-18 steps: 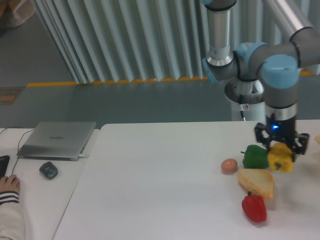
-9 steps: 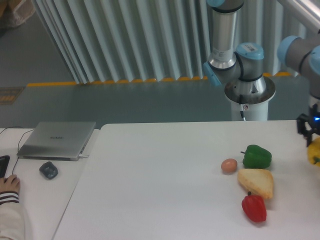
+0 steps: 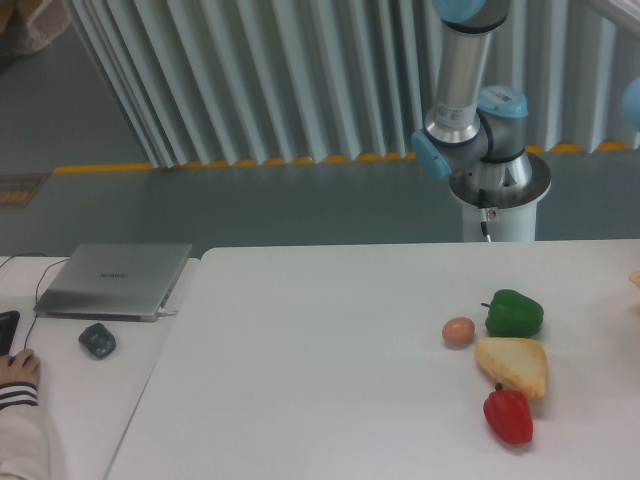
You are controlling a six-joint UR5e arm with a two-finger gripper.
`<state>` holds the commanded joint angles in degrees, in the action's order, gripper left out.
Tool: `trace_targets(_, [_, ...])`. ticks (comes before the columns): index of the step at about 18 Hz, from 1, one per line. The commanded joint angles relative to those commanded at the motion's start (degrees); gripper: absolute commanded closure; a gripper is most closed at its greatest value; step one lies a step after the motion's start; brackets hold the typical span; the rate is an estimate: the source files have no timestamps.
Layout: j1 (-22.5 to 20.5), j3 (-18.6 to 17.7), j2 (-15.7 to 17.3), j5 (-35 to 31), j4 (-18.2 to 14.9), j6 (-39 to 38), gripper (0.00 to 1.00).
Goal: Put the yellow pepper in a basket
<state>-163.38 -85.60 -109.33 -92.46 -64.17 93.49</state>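
Observation:
Neither the yellow pepper nor the gripper appears in the camera view; both lie beyond the right edge of the frame. No basket can be made out. A small tan sliver (image 3: 636, 278) pokes in at the right edge of the table, and I cannot tell what it is. Of the arm, only the base (image 3: 498, 182), an upright link (image 3: 462, 70) and a bit of a blue joint (image 3: 633, 102) at the right edge show.
On the white table (image 3: 320, 360) at the right lie a green pepper (image 3: 514, 313), a brown egg (image 3: 458, 331), a pale tan wedge (image 3: 514, 365) and a red pepper (image 3: 509, 416). At the left are a laptop (image 3: 115, 279), a mouse (image 3: 97, 340) and a person's hand (image 3: 18, 368).
The gripper carried the yellow pepper rightward from beside the green pepper, reached the frame's right edge, and has now left the view with it.

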Motion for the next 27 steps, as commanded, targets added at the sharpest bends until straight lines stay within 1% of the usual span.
trace_targets(1, [-1.66, -0.17, -0.70, 0.26, 1.14, 3.42, 0.54])
trace_targets(2, [-2.29, -0.18, -0.97, 0.26, 1.93, 4.76, 0.54])
trace_targets(4, [-3.09, -0.09, -1.67, 0.35, 2.38, 5.03, 0.54])
trace_targets(5, [-3.00, 0.00, -1.85, 0.35, 2.38, 4.77, 0.52])
trace_targets(6, [-2.91, -0.09, -1.85, 0.35, 2.38, 4.86, 0.34])
trace_targets(7, [-2.82, -0.18, -1.85, 0.35, 2.38, 4.42, 0.06])
trace_targets(8, [-2.56, -0.35, -1.85, 0.27, 2.29, 4.33, 0.00])
trace_targets(14, [-2.12, -0.44, -1.68, 0.35, 2.38, 4.24, 0.00])
trace_targets(18, [0.07, -0.09, -1.24, 0.44, 2.20, 4.59, 0.00])
trace_targets(22, [1.04, -0.17, -1.15, 0.52, 2.20, 4.42, 0.00])
trace_targets(25, [4.29, -0.35, -0.45, 0.18, 1.77, 4.24, 0.00])
trace_targets(26, [5.25, -0.53, -0.10, 0.18, 1.33, 4.15, 0.00])
trace_targets(27, [6.31, -0.53, 0.08, 0.26, 0.02, 4.24, 0.00])
